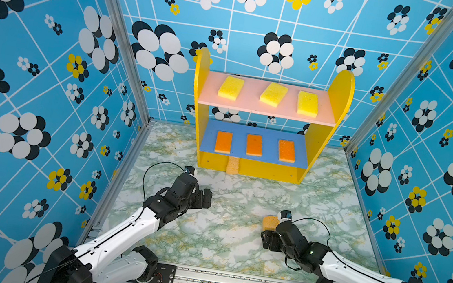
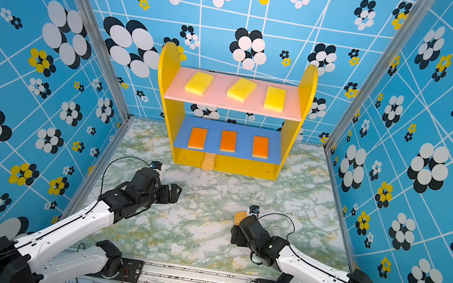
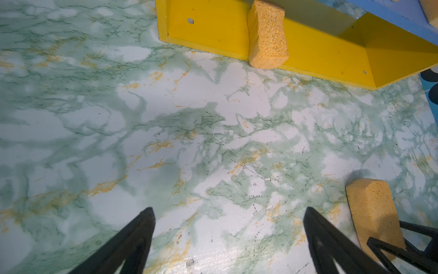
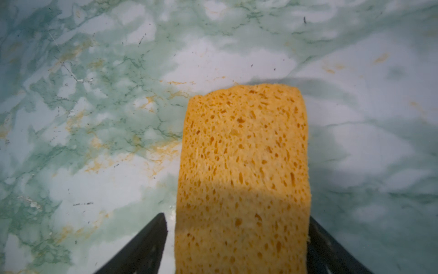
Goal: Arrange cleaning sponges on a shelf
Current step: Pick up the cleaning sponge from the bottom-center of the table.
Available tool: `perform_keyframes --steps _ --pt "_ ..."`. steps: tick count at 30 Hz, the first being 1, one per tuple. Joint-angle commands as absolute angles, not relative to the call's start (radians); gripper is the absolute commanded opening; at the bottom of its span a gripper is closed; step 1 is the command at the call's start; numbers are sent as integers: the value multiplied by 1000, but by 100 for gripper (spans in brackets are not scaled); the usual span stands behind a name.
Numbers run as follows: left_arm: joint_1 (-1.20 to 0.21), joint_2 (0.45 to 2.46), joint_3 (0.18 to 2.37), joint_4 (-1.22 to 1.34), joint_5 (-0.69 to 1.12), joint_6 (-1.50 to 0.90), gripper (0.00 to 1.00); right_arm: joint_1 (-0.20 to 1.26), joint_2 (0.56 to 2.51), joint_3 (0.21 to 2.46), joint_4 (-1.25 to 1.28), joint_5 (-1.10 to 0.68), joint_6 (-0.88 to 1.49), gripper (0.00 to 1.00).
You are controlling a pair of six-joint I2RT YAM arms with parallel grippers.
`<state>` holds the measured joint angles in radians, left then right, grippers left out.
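Right gripper (image 4: 237,237): jaws straddle a tan porous sponge (image 4: 244,170) lying on the marble tabletop (image 4: 94,118); one finger touches its side, the other stands just off, so a firm grip cannot be told. Left gripper (image 3: 230,239): jaws wide apart, empty, above bare tabletop. Ahead of it, a second tan sponge (image 3: 267,35) lies on the shelf's yellow bottom board, its end jutting past the front edge. Three orange sponges (image 1: 254,145) lie on the blue board, three yellow sponges (image 1: 273,94) on the pink board.

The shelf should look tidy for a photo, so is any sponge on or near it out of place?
Yes. One tan sponge lies on the yellow bottom board of the shelf, sticking out over its front edge. On the pink board, the middle yellow sponge lies askew. The orange sponges sit straight.
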<state>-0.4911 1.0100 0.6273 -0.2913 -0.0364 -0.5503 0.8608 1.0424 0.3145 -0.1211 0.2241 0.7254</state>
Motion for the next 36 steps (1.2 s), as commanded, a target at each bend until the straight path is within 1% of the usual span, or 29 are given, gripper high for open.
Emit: perform_keyframes --steps 1,7,11,15,18,22,26,30,33,36 --pt "-492 1009 632 -287 -36 -549 99 868 1065 302 -151 247 740 74" --pt "-494 1012 629 -281 -32 -554 99 871 1069 300 -129 283 736 65" --pt "-494 1017 629 -276 -31 -556 99 870 1069 319 -76 311 729 62" --pt "-494 1027 640 -276 -28 -550 99 870 1100 353 26 376 714 62" --pt "-494 1034 645 -276 -28 -546 99 870 1172 391 123 428 682 63" --pt "-494 1040 651 -277 -29 -541 99 857 1324 437 292 460 619 63" --pt "-494 1042 655 -282 -31 -536 99 828 1476 511 376 439 585 63" --pt "-495 1039 655 -287 -36 -537 99 758 1570 513 551 386 600 62" --pt "-494 1035 654 -287 -36 -537 99 717 1627 560 577 373 577 61" --pt "-494 1035 655 -290 -40 -535 99 708 1681 629 568 379 515 62"
